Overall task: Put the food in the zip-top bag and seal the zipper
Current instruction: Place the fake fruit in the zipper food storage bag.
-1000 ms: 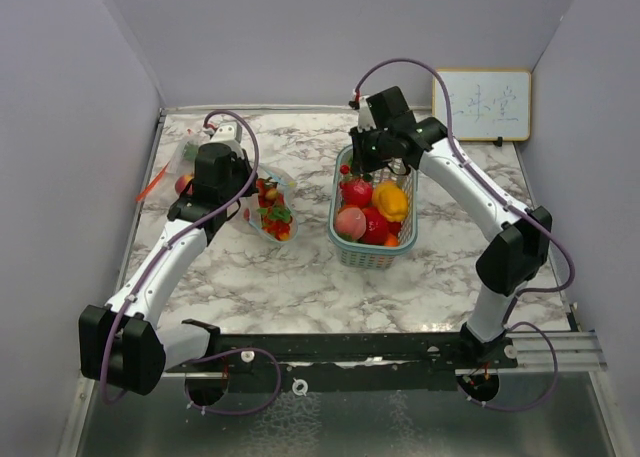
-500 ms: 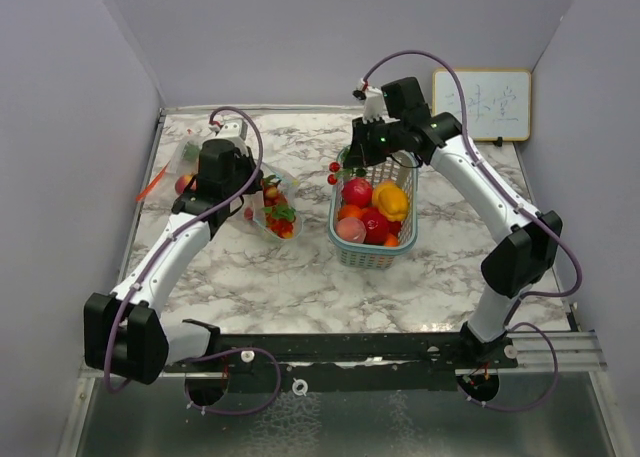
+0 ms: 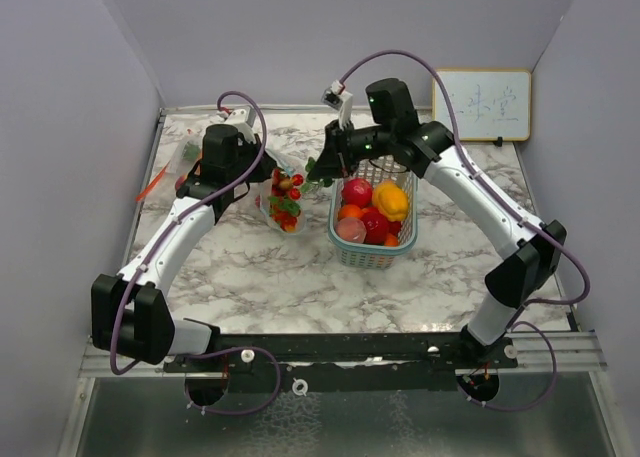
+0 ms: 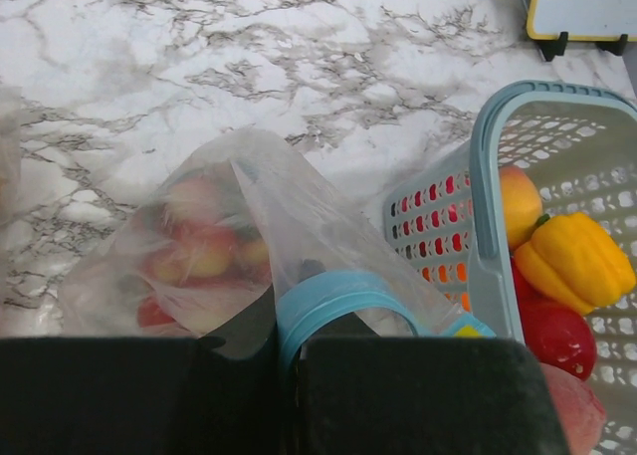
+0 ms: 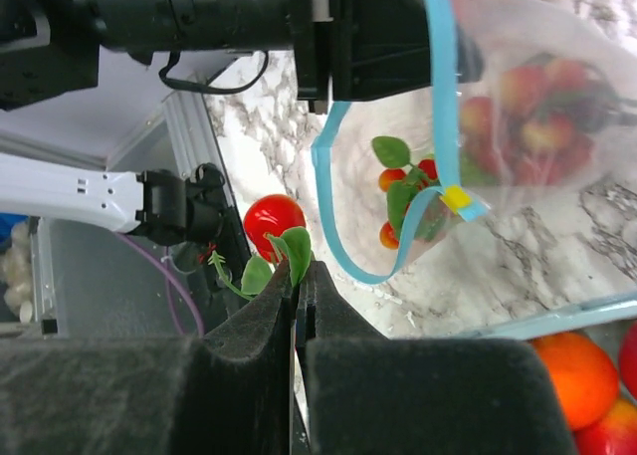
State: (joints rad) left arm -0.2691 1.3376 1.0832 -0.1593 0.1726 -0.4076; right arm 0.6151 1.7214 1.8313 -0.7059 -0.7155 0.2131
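Closest to you, your right gripper (image 5: 299,276) is pinched fully shut on the leafy stem of a sprig (image 5: 274,221) carrying two glossy red balls. It hangs above the table (image 3: 300,277), just beside the mouth of the zip-top bag (image 5: 518,107) and not yet inside it. Judge the sprig as light, hollow plastic: the balls are slick and would likely squirt out of the pads, so the leaves and stem are the better hold.

Your left gripper (image 4: 289,350) is clamped shut on the bag's blue zipper strip (image 5: 438,87), lifting the mouth open. The film looks limp and slippery, and the strip is probably the only stiff part worth gripping. A small yellow tab (image 5: 458,196) sits on that strip. Red and orange pieces already lie in the bag.

Just past the bag stands the teal basket (image 4: 488,176), with a yellow pepper (image 4: 572,261) and other red and orange pieces inside.

Farthest off, a whiteboard (image 3: 482,104) leans against the back wall; its faint blue marks are too small to read. No brands or labels show anywhere.
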